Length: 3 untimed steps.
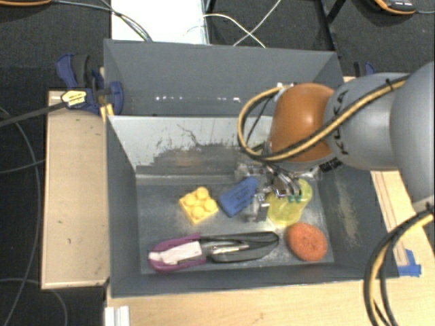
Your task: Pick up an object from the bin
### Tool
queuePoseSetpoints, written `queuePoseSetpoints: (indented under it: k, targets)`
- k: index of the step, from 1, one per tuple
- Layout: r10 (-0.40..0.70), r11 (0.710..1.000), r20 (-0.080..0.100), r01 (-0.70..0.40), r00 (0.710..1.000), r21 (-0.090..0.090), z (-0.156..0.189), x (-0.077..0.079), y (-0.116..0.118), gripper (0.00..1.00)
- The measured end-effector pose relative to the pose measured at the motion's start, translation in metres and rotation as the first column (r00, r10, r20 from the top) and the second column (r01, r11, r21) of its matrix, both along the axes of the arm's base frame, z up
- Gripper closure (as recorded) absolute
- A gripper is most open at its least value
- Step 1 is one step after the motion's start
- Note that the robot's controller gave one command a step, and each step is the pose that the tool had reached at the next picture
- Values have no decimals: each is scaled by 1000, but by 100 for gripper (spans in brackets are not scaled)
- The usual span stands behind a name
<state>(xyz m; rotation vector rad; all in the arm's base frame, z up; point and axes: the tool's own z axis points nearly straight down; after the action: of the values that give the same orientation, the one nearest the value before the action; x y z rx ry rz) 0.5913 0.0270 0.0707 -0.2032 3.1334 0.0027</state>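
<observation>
View: camera view, looking down into the bin (163,182).
Arm: reaching in from the right, its orange-covered wrist hanging over the right half of the bin floor.
Claw (264,201): pointing down close to the floor, right of centre.
Claw state: I cannot tell whether it is standing open or closed; no thing is visibly sitting in its grip.
Thing on claw's left: a blue piece (238,197) is lying just beside the claw; whether the two are touching cannot be told.
Blue piece axis: running from lower left to upper right in the view, the upper right end passing in under the wrist.
Thing on claw's right: a translucent yellow-green piece (291,209) is lying just beside the claw, its upper part hiding under the wrist.
Deciding relation: the claw is sitting between these two things. As a judgement, a slight shift left is what the blue piece is calling for, with the grip set across its slanted axis; a slight shift right is what the yellow-green piece is calling for.
Yellow block (198,205): lying left of the blue piece, near it but apart.
Orange ball (308,242): lying toward the front right corner, just below the yellow-green piece.
Long tool (211,248): lying along the front wall, purple end left, black end right, axis nearly left to right.
Count: one blue piece, one yellow-green piece, one yellow block, one orange ball, one long tool; five things in all.
Task status: judged as not yet done, every thing resting on the floor.
</observation>
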Motion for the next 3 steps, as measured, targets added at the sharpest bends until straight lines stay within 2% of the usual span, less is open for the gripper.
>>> queuePoseSetpoints:
  k: [1,2,3]
  targets:
    - [14,1000,-6,-14,1000,-1,-2,0,1,0]
    - [1,1000,0,-1,1000,1,1,1,0,0]
    - [10,1000,0,-10,1000,0,-1,1,1,100]
